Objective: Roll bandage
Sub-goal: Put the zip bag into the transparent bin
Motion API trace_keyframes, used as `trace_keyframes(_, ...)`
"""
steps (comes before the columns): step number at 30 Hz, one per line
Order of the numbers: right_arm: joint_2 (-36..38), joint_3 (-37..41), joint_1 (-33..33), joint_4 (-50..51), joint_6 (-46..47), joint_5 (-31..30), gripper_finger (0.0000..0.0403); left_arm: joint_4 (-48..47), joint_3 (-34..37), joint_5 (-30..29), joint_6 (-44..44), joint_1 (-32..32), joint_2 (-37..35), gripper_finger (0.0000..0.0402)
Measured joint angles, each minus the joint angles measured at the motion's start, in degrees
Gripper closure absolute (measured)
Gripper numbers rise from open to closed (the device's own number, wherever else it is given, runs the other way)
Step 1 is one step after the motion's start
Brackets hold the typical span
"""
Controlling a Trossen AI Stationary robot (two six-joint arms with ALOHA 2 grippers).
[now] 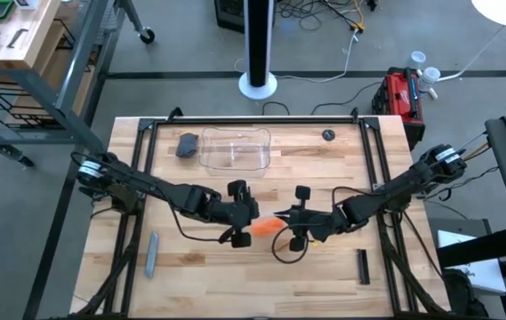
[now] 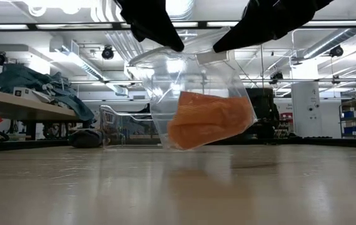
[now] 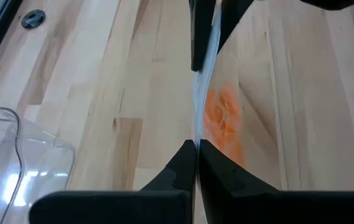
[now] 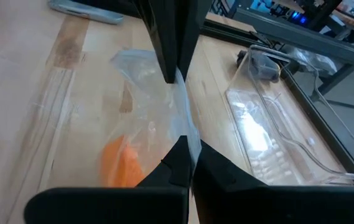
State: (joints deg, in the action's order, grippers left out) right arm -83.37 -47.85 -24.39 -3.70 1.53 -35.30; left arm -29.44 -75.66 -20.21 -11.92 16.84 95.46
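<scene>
orange bandage (image 2: 210, 119), one; two grippers pinch wrapper (image 2: 165, 94).

There were two grippers, the left gripper (image 1: 251, 213) and the right gripper (image 1: 293, 219). One orange bandage (image 2: 209, 119) sat in one clear plastic bag (image 2: 165, 94). One clear tray (image 1: 234, 148), one grey stick (image 1: 152, 254), one dark lump (image 1: 187, 144) and one black bar (image 1: 364, 266) lay on the one worktop (image 1: 208, 267).

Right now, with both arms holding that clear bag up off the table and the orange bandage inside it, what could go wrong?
1. Both the left gripper and the right gripper pinch only the thin top edge of the clear plastic wrapper; it could slip or tear.
2. The bandage sags in the bottom corner; if the wrapper tips, it may drop out.
3. The clear container stands close behind and could be bumped.
</scene>
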Motion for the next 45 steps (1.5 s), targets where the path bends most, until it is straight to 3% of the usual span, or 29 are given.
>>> trace_keyframes(11,0.1,0.3,0.8,1.5,2.1,1.0,0.039,-1.4,0.1,0.1,-1.1,0.4,0.0,0.0401)
trace_keyframes(17,1.2,0.4,1.4,6.4,5.3,-0.7,0.0332,-1.7,0.2,0.0,-2.3,0.4,0.0,0.0401)
trace_keyframes(29,2.1,0.3,1.8,-7.3,-0.4,7.4,0.0232,0.7,0.2,-1.3,-2.0,0.4,0.0,0.0401)
trace_keyframes(38,-0.1,-2.2,3.3,-8.3,-2.6,8.7,0.0231,2.2,0.2,-1.3,-4.4,0.2,0.0,0.0401)
trace_keyframes(45,-0.7,-8.5,4.0,-1.0,-4.2,8.0,0.0239,2.9,0.3,-1.3,-4.4,0.0,0.1,0.0401)
